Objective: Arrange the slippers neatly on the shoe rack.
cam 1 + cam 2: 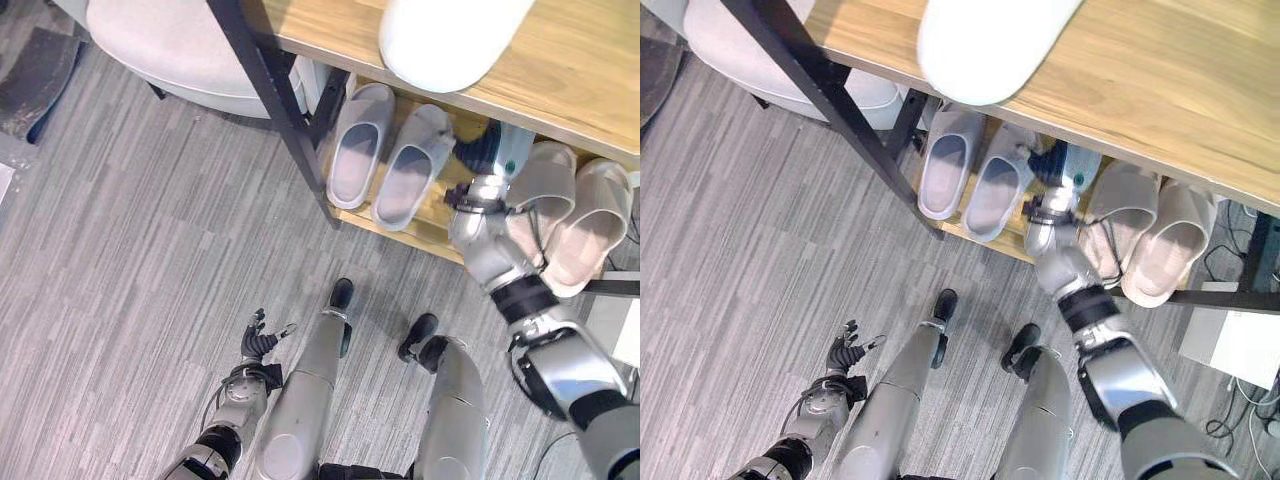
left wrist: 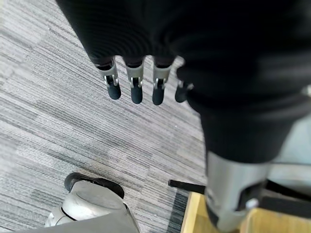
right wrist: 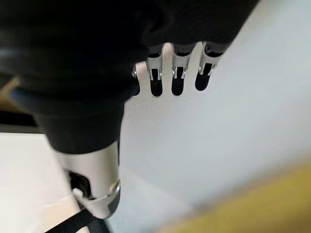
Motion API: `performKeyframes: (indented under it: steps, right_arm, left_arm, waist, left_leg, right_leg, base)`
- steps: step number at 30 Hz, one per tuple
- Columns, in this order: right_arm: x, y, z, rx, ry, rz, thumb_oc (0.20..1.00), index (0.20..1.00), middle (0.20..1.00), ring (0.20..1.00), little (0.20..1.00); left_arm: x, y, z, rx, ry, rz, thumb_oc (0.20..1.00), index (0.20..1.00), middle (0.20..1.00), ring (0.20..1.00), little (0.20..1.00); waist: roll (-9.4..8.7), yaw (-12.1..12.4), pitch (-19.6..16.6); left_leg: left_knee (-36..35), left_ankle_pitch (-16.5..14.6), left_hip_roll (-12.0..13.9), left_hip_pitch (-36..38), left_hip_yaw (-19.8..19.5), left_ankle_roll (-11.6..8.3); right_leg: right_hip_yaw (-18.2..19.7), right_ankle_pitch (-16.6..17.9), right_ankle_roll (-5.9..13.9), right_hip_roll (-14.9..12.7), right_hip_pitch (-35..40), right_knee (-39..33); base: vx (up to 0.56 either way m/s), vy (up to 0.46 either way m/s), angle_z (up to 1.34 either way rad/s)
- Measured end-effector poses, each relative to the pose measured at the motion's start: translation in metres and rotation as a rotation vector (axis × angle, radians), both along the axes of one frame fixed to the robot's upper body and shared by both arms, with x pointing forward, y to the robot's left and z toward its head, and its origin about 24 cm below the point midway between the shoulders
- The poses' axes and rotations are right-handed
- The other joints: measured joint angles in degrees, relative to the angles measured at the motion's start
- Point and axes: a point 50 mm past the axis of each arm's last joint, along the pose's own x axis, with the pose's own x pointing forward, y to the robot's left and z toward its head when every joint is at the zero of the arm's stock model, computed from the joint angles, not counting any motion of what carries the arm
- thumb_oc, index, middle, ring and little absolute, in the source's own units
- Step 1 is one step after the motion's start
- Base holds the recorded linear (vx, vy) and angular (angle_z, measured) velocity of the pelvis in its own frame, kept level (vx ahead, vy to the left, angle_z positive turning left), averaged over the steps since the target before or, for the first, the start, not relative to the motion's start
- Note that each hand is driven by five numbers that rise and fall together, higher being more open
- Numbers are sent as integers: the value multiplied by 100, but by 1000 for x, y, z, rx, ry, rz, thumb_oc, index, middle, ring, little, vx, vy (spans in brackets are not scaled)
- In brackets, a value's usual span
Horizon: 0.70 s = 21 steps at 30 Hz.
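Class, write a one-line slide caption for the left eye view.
Right hand reaches between two pairs of slippers, grey and beige, on the shoe rack; left hand hangs over the floor.

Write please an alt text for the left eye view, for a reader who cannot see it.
The right hand reaches into the shoe rack, between a grey pair of slippers and a beige pair on its lower shelf. The left hand hangs open over the grey floor.

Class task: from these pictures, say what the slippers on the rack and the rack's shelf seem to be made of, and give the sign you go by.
Slippers: probably soft foam or rubber, matte; smooth moulded shape, no seams or weave visible.
Shelf: looks like light wood or wood-look board; yellowish with grain lines.
Rack frame: likely black-painted metal; thin, straight dark bars.
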Motion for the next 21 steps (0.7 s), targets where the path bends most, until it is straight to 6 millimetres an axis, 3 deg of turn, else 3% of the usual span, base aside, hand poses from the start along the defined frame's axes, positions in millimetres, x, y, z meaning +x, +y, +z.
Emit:
performKeyframes:
  steps: [1, 3, 5, 9, 14, 17, 18, 19, 20, 21]
  right_arm:
    - [-3, 4, -19, 93, 53, 25, 1000, 1000, 1000, 1000, 1000]
    - [-5, 10, -37, 212, 108, 74, 1000, 1000, 1000, 1000, 1000]
    - [-1, 27, -65, 543, 206, 183, 1000, 1000, 1000, 1000, 1000]
    - [5, 47, -106, 1022, 366, 314, 1000, 1000, 1000, 1000, 1000]
    - [23, 41, -99, 1273, 373, 371, 1000, 1000, 1000, 1000, 1000]
    - [28, 29, -101, 1307, 377, 400, 1000, 1000, 1000, 1000, 1000]
    - [33, 29, -90, 1328, 353, 434, 1000, 1000, 1000, 1000, 1000]
    - [35, 31, -86, 1336, 353, 442, 1000, 1000, 1000, 1000, 1000]
    - [37, 34, -83, 1319, 373, 468, 1000, 1000, 1000, 1000, 1000]
    - [37, 34, -84, 1312, 392, 468, 1000, 1000, 1000, 1000, 1000]
  left_arm:
    - [0, 1, -1, 8, 6, 6, 1000, 1000, 1000, 1000, 1000]
    - [0, 5, 0, 20, 8, 8, 1000, 1000, 1000, 1000, 1000]
    - [0, 6, -2, 28, 20, 14, 1000, 1000, 1000, 1000, 1000]
    - [-3, 9, -7, 41, 61, 24, 1000, 1000, 1000, 1000, 1000]
    - [-13, 12, -17, 39, 126, 13, 1000, 1000, 1000, 1000, 1000]
    - [-13, 9, -17, 27, 127, 2, 1000, 1000, 1000, 1000, 1000]
    - [-2, 6, -12, 28, 114, -7, 1000, 1000, 1000, 1000, 1000]
    - [4, 3, -9, 27, 106, -11, 1000, 1000, 1000, 1000, 1000]
    - [13, -8, -4, 3, 82, -27, 1000, 1000, 1000, 1000, 1000]
    - [9, -10, -7, -11, 91, -25, 1000, 1000, 1000, 1000, 1000]
  waist:
    - [-4, -48, 2]
    - [-3, -81, 3]
    - [-2, -106, 4]
    - [5, 4, 1]
    - [24, 118, -8]
    - [66, 287, -20]
    - [69, 303, -30]
    - [91, 279, -43]
    - [213, 333, -73]
    - [337, 389, -140]
  left_leg:
    - [4, -6, 13, -1, 8, -9]
    - [4, -9, 39, 0, 16, -12]
    - [39, -42, 84, 15, 27, -59]
    - [191, -124, 122, 41, 99, -58]
    - [415, -211, 123, 159, 191, -50]
    - [363, -219, 119, 163, 199, -68]
    - [207, -271, 89, 168, 207, -220]
    - [533, -339, 29, 50, 177, -178]
    - [1364, -592, 60, 57, 114, -90]
    - [1181, -902, 135, 284, -29, -71]
  right_leg:
    - [5, 2, -3, 15, -5, -7]
    - [11, -7, 16, 41, -7, -26]
    - [40, -12, 26, 88, 4, -27]
    - [124, -22, 32, 109, 6, 67]
    - [267, -34, 47, 96, 98, 234]
    - [315, -36, 48, 110, 51, 241]
    - [310, -39, 40, 77, 23, 120]
    - [300, -38, 33, 39, -10, 95]
    - [298, -32, 40, 81, -14, 155]
    - [283, -18, 66, 143, -26, 187]
  base:
    - [-17, 12, -6]
    - [-8, 7, -9]
    - [10, -1, -9]
    - [10, 1, -9]
    - [-9, -7, -9]
    - [4, -14, 0]
    - [29, -3, 24]
    - [44, -7, 9]
    - [38, -14, -20]
    - [36, -29, -16]
